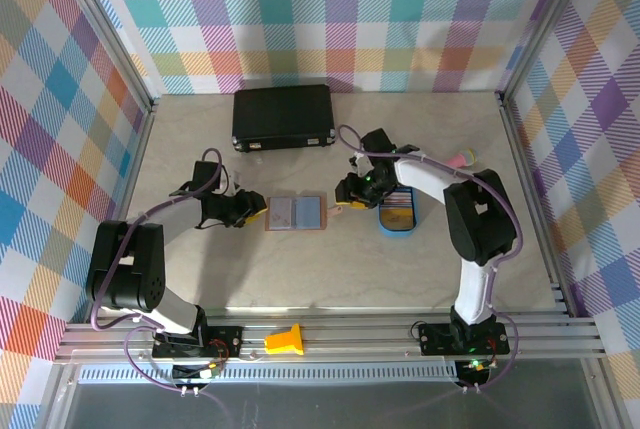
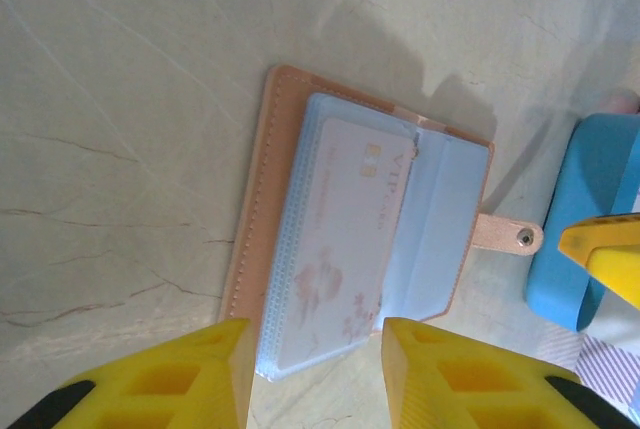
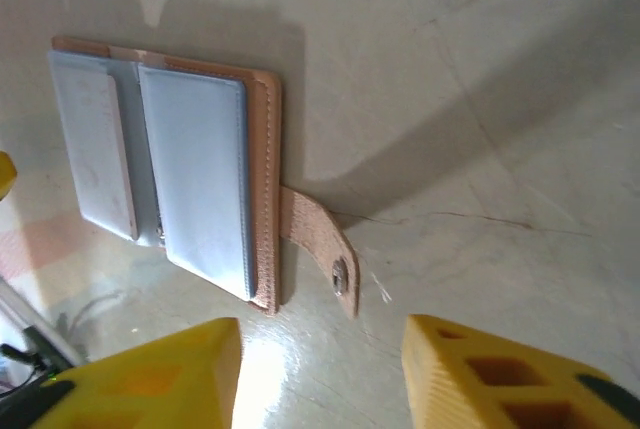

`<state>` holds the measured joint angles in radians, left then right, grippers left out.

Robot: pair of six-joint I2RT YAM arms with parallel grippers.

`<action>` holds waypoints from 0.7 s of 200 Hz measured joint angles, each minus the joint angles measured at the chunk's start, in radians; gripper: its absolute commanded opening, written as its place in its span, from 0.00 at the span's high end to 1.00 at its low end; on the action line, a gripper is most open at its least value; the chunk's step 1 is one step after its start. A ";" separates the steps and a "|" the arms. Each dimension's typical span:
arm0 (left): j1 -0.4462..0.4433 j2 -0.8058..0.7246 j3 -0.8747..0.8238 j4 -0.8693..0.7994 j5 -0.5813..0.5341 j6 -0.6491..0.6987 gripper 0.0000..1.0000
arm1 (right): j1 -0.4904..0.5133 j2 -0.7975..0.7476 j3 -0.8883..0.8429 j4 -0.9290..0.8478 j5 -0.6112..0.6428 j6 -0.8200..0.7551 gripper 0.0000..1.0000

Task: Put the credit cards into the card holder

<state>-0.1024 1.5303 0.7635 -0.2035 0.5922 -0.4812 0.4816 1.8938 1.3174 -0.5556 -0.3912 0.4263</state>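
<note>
Lying open on the table, the card holder (image 1: 295,213) has one pinkish card (image 2: 340,239) tucked into a bluish sleeve. More credit cards (image 1: 398,204) sit in the blue tray (image 1: 395,232) just beside the holder's strap side, so most of the job looks undone. The right gripper (image 3: 322,334) hovers by the strap, jaws apart and empty. The left gripper (image 2: 315,339) sits at the holder's opposite edge, partly spread, clamping nothing visible.

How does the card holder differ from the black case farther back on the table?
The card holder lies open, pockets up; the black case is shut. The card holder is small and salmon-brown with bluish pockets; the case is much larger and black. Both lie flat on the table.
</note>
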 measured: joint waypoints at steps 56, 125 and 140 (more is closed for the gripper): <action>-0.037 0.027 0.000 0.023 0.001 0.000 0.63 | 0.181 -0.008 0.187 -0.075 0.175 0.045 0.42; -0.038 0.054 0.000 0.066 0.002 -0.005 0.65 | 0.290 0.246 0.404 -0.157 0.262 0.208 0.44; -0.038 0.060 -0.003 0.087 0.006 -0.013 0.65 | 0.290 0.277 0.426 -0.181 0.274 0.219 0.43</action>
<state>-0.1406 1.5898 0.7609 -0.1169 0.5980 -0.4946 0.7719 2.1712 1.7439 -0.7364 -0.1169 0.6456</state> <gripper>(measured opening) 0.351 0.562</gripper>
